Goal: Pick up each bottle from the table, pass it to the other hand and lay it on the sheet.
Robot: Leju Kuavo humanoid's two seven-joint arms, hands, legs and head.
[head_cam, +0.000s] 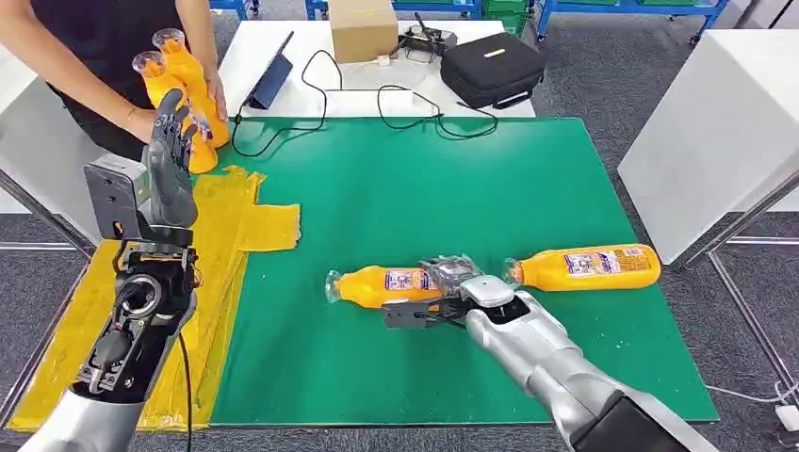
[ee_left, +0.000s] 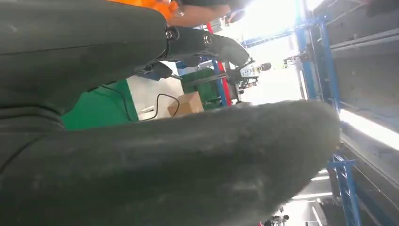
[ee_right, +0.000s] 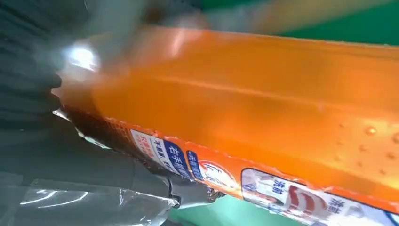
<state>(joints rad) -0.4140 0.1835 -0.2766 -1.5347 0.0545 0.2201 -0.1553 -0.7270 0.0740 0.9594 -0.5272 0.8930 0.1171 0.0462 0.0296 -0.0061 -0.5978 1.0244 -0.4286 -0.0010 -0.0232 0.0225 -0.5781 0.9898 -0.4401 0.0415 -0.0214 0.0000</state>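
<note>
My right robot hand [head_cam: 450, 299] lies low on the green tabletop [head_cam: 490, 188], its fingers closed around the near orange bottle [head_cam: 386, 284], which lies on its side with its label up; in the right wrist view that bottle's [ee_right: 263, 117] orange body and label sit tight against my palm. A second orange bottle [head_cam: 589, 266] lies on its side just beyond my right wrist, apart from the hand. My left robot hand [head_cam: 171, 165] is raised upright over the yellow sheet [head_cam: 231, 221], fingers straight and apart, holding nothing. Right behind its fingertips a person [head_cam: 94, 47] holds two more orange bottles [head_cam: 184, 89] upright at the sheet's far corner.
</note>
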